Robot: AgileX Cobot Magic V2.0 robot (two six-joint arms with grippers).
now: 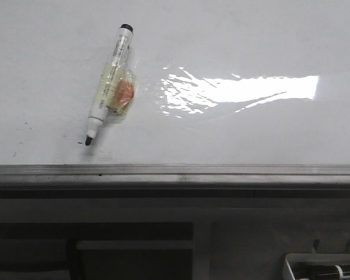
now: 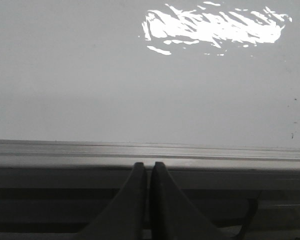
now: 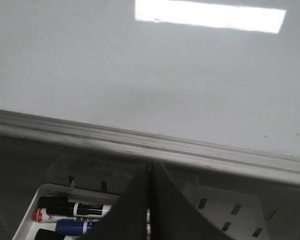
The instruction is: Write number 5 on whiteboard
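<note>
The whiteboard (image 1: 233,46) is large, glossy and white, with a bright glare patch and a grey metal edge rail (image 1: 175,171) along its near side. No number 5 shows on it, only tiny black specks at the left. An uncapped black marker (image 1: 108,84) wrapped in clear tape with an orange patch lies slanted on the board, tip toward the rail. Neither gripper shows in the front view. My left gripper (image 2: 147,166) is shut and empty, its tips at the rail (image 2: 150,152). My right gripper (image 3: 150,165) is shut and empty, below the rail (image 3: 150,142), over a tray.
A white slotted tray (image 3: 230,210) below the board's near right edge holds several markers (image 3: 75,210), black, red and blue; its corner shows in the front view (image 1: 324,265). Dark shelving (image 1: 93,251) lies under the rail at the left.
</note>
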